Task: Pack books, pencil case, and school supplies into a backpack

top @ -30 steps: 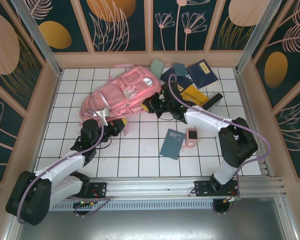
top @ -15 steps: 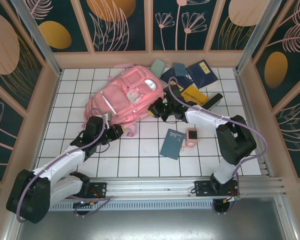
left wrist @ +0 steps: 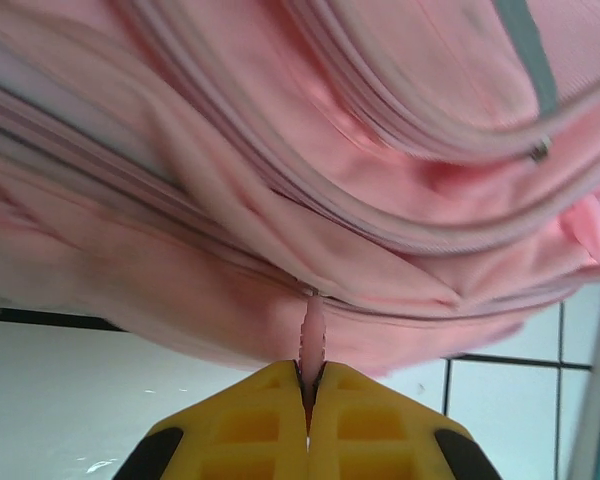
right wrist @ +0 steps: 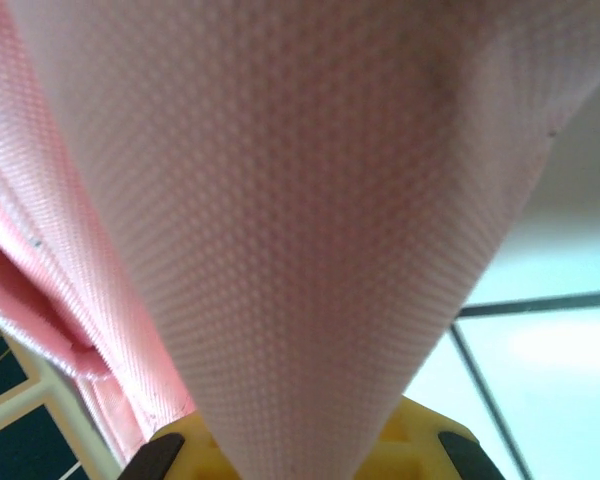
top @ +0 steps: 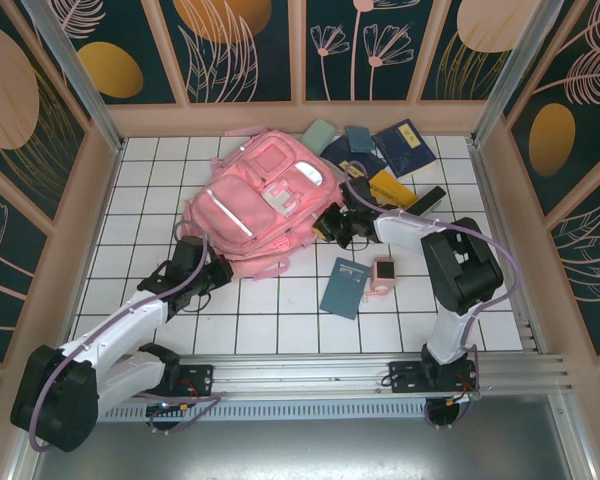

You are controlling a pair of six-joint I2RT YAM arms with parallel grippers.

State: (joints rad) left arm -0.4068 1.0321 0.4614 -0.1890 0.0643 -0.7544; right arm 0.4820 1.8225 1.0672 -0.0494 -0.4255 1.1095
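The large pink backpack (top: 255, 200) lies front up in the middle of the tiled floor. My left gripper (top: 220, 268) is at its near edge, and in the left wrist view its yellow fingers (left wrist: 270, 420) are shut on a thin pink zipper pull (left wrist: 311, 335) of the backpack (left wrist: 280, 150). My right gripper (top: 330, 225) is at the bag's right side, shut on pink woven backpack fabric (right wrist: 300, 200) that covers its fingertips. Navy books (top: 405, 146), a yellow book (top: 390, 188) and the mint pencil case (top: 317, 132) lie behind. A dark teal book (top: 345, 287) and pink cube (top: 384, 272) lie nearer.
A slim black bar (top: 428, 200) and a small teal pad (top: 360, 138) lie among the books at the back right. Wooden walls (top: 100, 190) fence the floor on three sides. Bare white tiles (top: 140, 170) stretch left of the backpack.
The backpack has been pulled right and turned flatter, its front pockets now facing up. My right gripper moved right and nearer with the fabric; my left gripper shifted slightly nearer, still holding.
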